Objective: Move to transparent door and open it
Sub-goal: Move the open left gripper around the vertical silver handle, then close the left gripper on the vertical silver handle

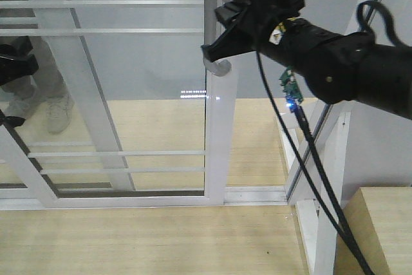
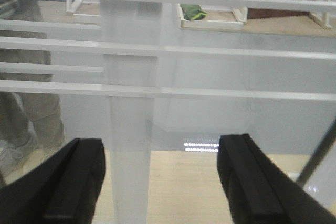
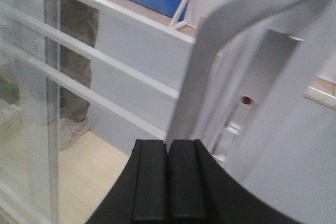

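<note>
approach: done imo, robot is up at the door (image 1: 222,133), arm reaches it
door: dead ahead, fills left + centre of front view; handle (image 1: 219,67) on its right rail
R pincer (image 3: 168,182): clenched, pads together, nothing betw them; tips right at handle's hook end, looks up against it
L pincer (image 2: 157,182): released, wide, facing glass + bars (image 2: 210,51), holding nothing
left to do: the rest of the slide; door is partly off its closed pos
next: prob hook/push handle sideways w/ R
</note>
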`<state>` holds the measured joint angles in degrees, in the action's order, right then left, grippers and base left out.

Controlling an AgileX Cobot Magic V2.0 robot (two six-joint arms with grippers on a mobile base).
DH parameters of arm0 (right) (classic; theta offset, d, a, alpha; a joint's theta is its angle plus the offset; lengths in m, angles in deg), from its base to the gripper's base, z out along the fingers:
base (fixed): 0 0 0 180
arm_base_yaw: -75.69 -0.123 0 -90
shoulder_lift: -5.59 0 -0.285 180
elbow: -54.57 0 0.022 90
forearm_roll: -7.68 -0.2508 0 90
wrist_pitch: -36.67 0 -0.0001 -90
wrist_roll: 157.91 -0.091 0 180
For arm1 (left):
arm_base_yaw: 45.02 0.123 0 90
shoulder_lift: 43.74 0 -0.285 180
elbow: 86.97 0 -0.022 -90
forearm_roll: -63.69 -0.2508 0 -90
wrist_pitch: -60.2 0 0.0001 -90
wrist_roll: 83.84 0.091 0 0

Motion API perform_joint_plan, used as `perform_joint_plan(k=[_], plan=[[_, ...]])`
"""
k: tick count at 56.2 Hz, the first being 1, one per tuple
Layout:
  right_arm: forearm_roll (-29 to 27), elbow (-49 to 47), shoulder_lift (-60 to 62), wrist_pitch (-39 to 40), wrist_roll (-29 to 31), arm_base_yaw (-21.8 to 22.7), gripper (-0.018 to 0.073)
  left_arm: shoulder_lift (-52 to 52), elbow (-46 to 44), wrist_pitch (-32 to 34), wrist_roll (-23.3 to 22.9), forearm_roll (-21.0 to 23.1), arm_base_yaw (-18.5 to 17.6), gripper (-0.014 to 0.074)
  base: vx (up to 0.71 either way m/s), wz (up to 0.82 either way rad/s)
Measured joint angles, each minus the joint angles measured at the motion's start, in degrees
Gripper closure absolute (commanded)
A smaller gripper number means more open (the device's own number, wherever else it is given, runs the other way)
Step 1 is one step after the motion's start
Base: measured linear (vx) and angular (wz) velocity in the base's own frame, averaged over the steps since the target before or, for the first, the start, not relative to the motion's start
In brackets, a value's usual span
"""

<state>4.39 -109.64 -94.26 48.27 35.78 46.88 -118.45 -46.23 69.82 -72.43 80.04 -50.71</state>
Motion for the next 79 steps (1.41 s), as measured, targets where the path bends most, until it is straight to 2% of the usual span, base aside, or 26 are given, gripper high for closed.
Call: perform_joint_plan(k=[11, 16, 23, 30, 38, 47, 61, 79], plan=[[-0.30, 9.22, 8.27, 2.30, 0.06, 4.92, 0.0568, -3.55, 0.00, 1.70, 0.00, -2.54, -4.57, 0.0052, 0.00, 0.00], [-0.38, 13.62, 12.26, 2.87, 0.06, 6.74, 0.0568, -6.06, 0.00, 4.88, -0.53, -2.72, -6.88, 0.0056, 0.00, 0.00], [-0.42, 18.30, 16.71, 2.87, 1.06, 8.90, 0.0568, -10.30, -0.61, 11.46, -3.93, -3.20, -10.41, 0.0060, 0.00, 0.00], [-0.42, 21.07, 19.34, 2.87, 2.44, 9.90, 0.0568, -15.32, -3.65, 14.77, -8.48, -7.23, -12.92, 0.0063, 0.00, 0.00], [-0.42, 21.74, 20.13, 2.81, 3.94, 10.20, 0.0568, -21.51, -8.84, 15.39, -12.86, -11.97, -14.60, 0.0063, 0.00, 0.00], [-0.42, 21.74, 20.18, 2.87, 4.21, 11.15, 0.0568, -28.21, -16.29, 15.67, -15.32, -13.48, -15.19, 0.0063, 0.00, 0.00], [-0.42, 21.74, 20.18, 2.87, 4.48, 11.50, 0.0568, -36.58, -25.41, 15.79, -16.29, -18.64, -18.22, 0.0063, 0.00, 0.00], [-0.42, 21.74, 20.18, 2.97, 5.25, 11.50, 0.0565, -43.17, -31.11, 16.33, -16.49, -19.25, -22.49, 0.0063, 0.00, 0.00]])
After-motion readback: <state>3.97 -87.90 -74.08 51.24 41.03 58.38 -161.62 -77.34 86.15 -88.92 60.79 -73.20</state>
